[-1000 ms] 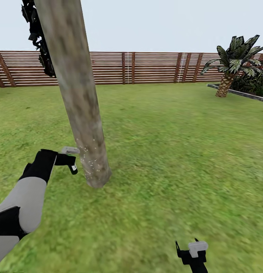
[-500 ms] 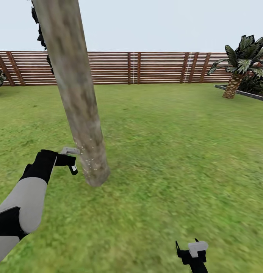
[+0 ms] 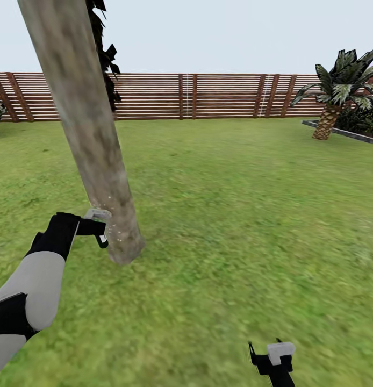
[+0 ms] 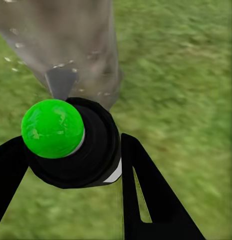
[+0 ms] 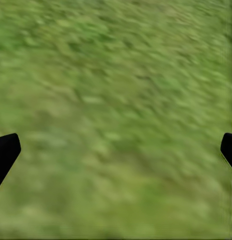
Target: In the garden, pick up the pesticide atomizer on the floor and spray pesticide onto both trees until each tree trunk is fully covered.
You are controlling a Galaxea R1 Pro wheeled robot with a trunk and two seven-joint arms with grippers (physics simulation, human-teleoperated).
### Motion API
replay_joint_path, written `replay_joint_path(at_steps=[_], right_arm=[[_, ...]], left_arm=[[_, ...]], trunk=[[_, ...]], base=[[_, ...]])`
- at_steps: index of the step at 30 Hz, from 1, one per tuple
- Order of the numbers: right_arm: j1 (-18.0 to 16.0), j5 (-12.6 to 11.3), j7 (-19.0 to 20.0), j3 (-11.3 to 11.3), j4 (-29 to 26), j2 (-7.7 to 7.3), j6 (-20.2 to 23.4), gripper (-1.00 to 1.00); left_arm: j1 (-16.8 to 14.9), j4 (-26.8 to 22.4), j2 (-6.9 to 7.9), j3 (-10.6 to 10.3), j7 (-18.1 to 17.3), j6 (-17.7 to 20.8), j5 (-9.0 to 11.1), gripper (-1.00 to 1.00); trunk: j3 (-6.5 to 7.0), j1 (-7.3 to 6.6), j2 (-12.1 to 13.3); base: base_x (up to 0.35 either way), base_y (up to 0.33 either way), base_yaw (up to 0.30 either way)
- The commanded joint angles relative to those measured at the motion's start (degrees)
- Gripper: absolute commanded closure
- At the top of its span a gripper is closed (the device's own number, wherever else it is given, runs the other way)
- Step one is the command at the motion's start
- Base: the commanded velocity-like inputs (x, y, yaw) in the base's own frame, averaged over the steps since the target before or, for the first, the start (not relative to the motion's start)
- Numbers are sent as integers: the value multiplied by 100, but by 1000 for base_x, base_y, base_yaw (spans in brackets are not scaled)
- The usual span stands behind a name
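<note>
A thick, mottled grey-brown tree trunk (image 3: 95, 156) leans up from the lawn at the left. My left gripper (image 3: 99, 230) is shut on the pesticide atomizer (image 3: 98, 214) right beside the trunk's base. In the left wrist view the atomizer (image 4: 95, 150) has a black top with a green ball. Its grey nozzle points at the trunk (image 4: 60, 35) from close by. White specks (image 3: 115, 221) dot the lower bark. My right gripper (image 3: 272, 357) hangs open low over the grass, and its view (image 5: 116, 155) has nothing between the tips.
A brown slatted fence (image 3: 224, 97) closes the far side of the lawn. A short palm (image 3: 337, 91) stands at the back right beside a grey raised border (image 3: 342, 131). Black foliage (image 3: 106, 59) shows behind the trunk. Open grass lies to the right.
The view has barely shifted, but the trunk now sits further left in the picture and the black foliage shows on its right side. Both arms keep their places in the picture.
</note>
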Motion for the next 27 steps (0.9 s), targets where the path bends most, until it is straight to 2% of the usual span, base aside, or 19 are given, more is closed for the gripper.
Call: replay_joint_path(at_steps=[1, 8, 9, 18, 22, 27], right_arm=[[0, -2, 0, 0, 0, 0, -1, -100], [0, -2, 1, 0, 0, 0, 0, -100], [0, -1, 0, 0, 0, 0, 0, -100], [0, -1, 1, 0, 0, 0, -6, -100], [0, -1, 1, 0, 0, 0, -5, -100], [0, -1, 1, 0, 0, 0, -6, -100]], left_arm=[[0, 0, 6, 0, 0, 2, 6, 100], [0, 0, 36, 8, 68, 2, -9, 100], [0, 0, 34, 2, 324, 2, 12, 100], [56, 2, 34, 8, 385, 2, 14, 100], [154, 8, 34, 9, 399, 2, 12, 100], [304, 18, 38, 10, 781, 2, 29, 100]], trunk=[[0, 0, 0], [0, 0, 0], [0, 0, 0], [0, 0, 0], [0, 0, 0], [0, 0, 0]], base=[[-49, -272, 0], [-43, -272, 39], [-1, -272, 266], [60, -272, 277], [137, -272, 130], [138, -272, 13]])
